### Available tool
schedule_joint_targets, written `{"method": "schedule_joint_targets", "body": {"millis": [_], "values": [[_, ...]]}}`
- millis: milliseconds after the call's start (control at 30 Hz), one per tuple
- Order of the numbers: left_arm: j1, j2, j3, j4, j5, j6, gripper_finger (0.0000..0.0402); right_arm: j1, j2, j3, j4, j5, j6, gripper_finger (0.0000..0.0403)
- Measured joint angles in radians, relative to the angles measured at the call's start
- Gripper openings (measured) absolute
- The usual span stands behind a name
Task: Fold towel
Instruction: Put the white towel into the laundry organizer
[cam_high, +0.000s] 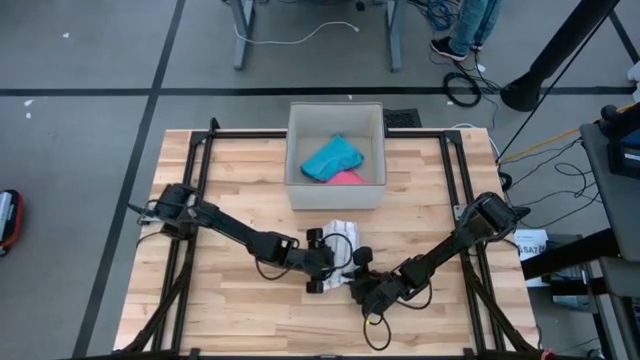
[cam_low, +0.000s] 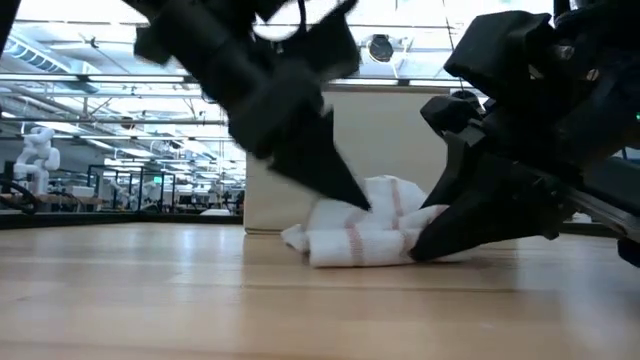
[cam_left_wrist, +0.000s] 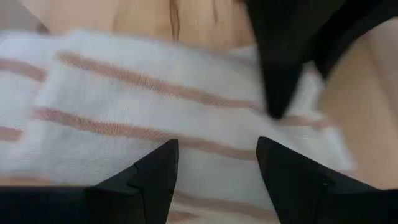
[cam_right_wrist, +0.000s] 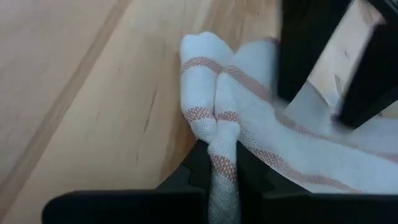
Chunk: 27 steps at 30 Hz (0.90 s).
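The towel (cam_high: 342, 230) is white with thin reddish stripes. It lies bunched in a small heap mid-table, just in front of the box, and shows in the low view (cam_low: 360, 235) too. My left gripper (cam_high: 316, 262) is open and slants down over the heap's left side (cam_left_wrist: 217, 149). My right gripper (cam_high: 358, 268) comes in low from the right and is shut on the towel's near-right end (cam_right_wrist: 222, 168). The wood under the heap is hidden. My left gripper stays open; one fingertip (cam_low: 357, 198) touches the top of the towel heap, slanting down from the left. The other finger is hidden there, and both spread fingers (cam_left_wrist: 158, 165) stand over the striped cloth. My right gripper pinches a bunched fold at the towel's end (cam_right_wrist: 219, 140) between both fingers, coming low from the table's right. Several layers run back between the fingers. The rest of the towel lies slack on the table (cam_low: 330, 250).
An open white box (cam_high: 335, 115) stands at the far middle of the table, holding a teal cloth (cam_high: 332, 158) and a pink one (cam_high: 347, 178). Black frame rails (cam_high: 195, 170) run along both table sides. Bare wood lies left and right of the arms.
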Motion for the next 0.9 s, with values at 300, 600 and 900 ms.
{"method": "schedule_joint_targets", "body": {"millis": [300, 600, 900], "values": [[-0.061, -0.201, 0.0, -0.068, -0.238, 0.083, 0.0227, 0.053, -0.187, -0.004, -0.068, 0.038, 0.009, 0.0021], [-0.13, -0.307, 0.002, -0.217, -0.418, 0.066, 0.0227, 0.073, -0.508, -0.002, -0.127, 0.155, -0.098, 0.0021], [-0.173, -0.305, 0.002, -0.242, -0.426, -0.009, 0.0227, -0.012, -0.769, 0.076, -0.12, 0.229, -0.38, 0.0021]]}}
